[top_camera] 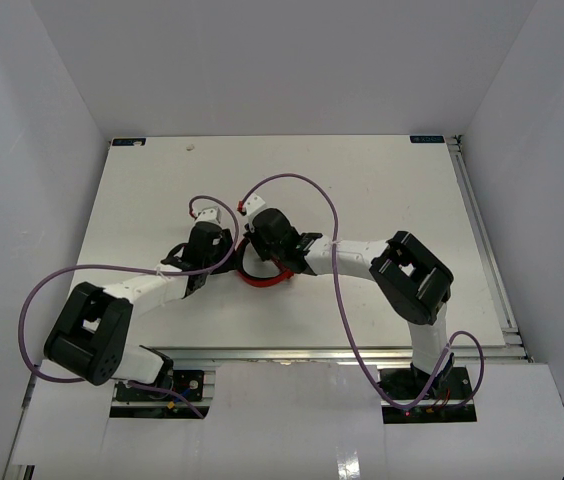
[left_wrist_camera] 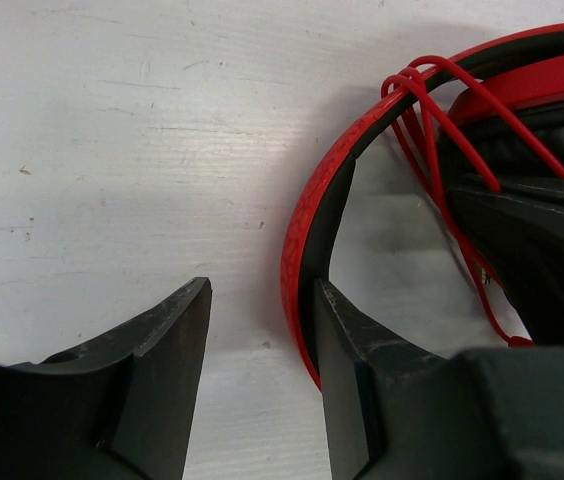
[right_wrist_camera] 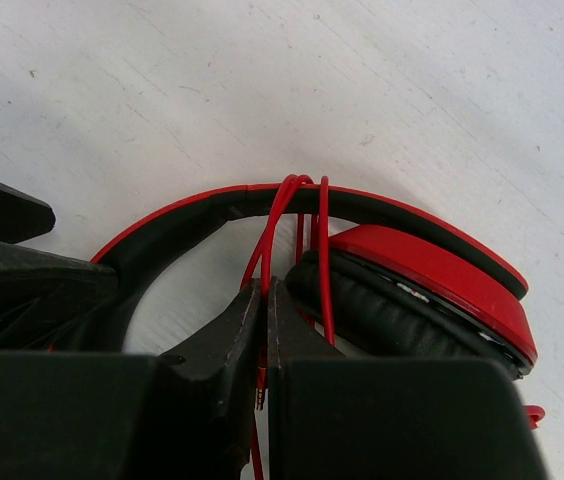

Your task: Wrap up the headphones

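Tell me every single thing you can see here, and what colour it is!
headphones: one, red with black pads, lying in the middle of the table between the two claws
cord: one, thin and red, looped over the headband
table: one, white
walls: white, around the table
purple cables: several, looping along the arms
arms: two, white and black, reaching in from the near edge
left claw: one, black, open, the headband by one finger
right claw: one, black, shut on the cord
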Available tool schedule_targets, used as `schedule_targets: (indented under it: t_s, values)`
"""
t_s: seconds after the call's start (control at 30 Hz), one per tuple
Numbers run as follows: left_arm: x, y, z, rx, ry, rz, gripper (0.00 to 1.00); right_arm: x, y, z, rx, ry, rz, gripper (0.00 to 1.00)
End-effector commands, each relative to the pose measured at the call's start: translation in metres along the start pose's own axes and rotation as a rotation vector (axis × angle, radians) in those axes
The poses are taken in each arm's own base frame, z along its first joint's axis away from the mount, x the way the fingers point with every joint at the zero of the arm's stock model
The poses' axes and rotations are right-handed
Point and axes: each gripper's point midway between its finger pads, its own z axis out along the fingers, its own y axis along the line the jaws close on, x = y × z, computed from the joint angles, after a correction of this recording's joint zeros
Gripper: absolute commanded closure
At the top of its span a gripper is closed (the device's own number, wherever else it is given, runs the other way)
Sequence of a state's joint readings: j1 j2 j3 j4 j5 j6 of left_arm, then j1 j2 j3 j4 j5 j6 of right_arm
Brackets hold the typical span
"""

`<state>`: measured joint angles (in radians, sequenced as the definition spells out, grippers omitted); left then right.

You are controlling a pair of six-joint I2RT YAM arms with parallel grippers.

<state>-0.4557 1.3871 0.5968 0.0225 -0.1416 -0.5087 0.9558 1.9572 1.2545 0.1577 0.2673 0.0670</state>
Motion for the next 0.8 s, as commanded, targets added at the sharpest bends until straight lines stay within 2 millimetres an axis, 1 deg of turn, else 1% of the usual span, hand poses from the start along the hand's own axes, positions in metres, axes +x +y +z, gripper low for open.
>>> schedule_targets:
  t_s: [0.0, 0.03, 0.17, 0.33, 0.4, 0.47, 0.5, 0.53, 0.6, 0.73, 0.77]
  values:
    - [-0.016, -0.012, -0.003, 0.026, -0.034, -0.018, 0.45, -0.015, 0.003, -0.009, -0.007, -0.037, -0.009, 0.92]
    - [-0.017, -0.014, -0.003, 0.032, -0.034, -0.018, 0.45, -0.016, 0.003, -0.009, -0.007, -0.039, -0.007, 0.92]
    - [-0.018, -0.020, 0.002, 0.049, -0.017, -0.011, 0.45, -0.017, 0.001, -0.011, 0.004, -0.042, -0.001, 0.79]
    - [-0.017, -0.022, 0.009, 0.050, -0.001, -0.008, 0.46, -0.015, 0.000, -0.012, 0.015, -0.040, 0.000, 0.74]
    - [-0.017, -0.024, 0.011, 0.055, 0.003, -0.008, 0.48, -0.014, -0.002, -0.012, 0.022, -0.038, 0.000, 0.75]
    - [-0.018, -0.025, 0.013, 0.053, 0.008, -0.007, 0.49, -0.013, -0.003, -0.012, 0.031, -0.037, 0.001, 0.86]
    - [-0.017, -0.025, 0.015, 0.049, 0.012, -0.007, 0.51, -0.013, -0.004, -0.012, 0.035, -0.036, 0.002, 0.88]
    - [-0.017, -0.024, 0.017, 0.046, 0.017, -0.008, 0.54, -0.013, -0.005, -0.012, 0.041, -0.036, 0.001, 0.91]
    - [-0.015, -0.023, 0.020, 0.035, 0.025, -0.008, 0.65, -0.012, -0.008, -0.013, 0.055, -0.037, 0.002, 0.92]
    - [-0.015, -0.020, 0.024, 0.007, 0.027, -0.025, 0.97, -0.012, -0.014, -0.018, 0.082, -0.042, 0.001, 0.92]
    - [-0.016, -0.019, 0.025, -0.001, 0.024, -0.030, 1.00, -0.013, -0.015, -0.019, 0.085, -0.045, 0.002, 0.92]
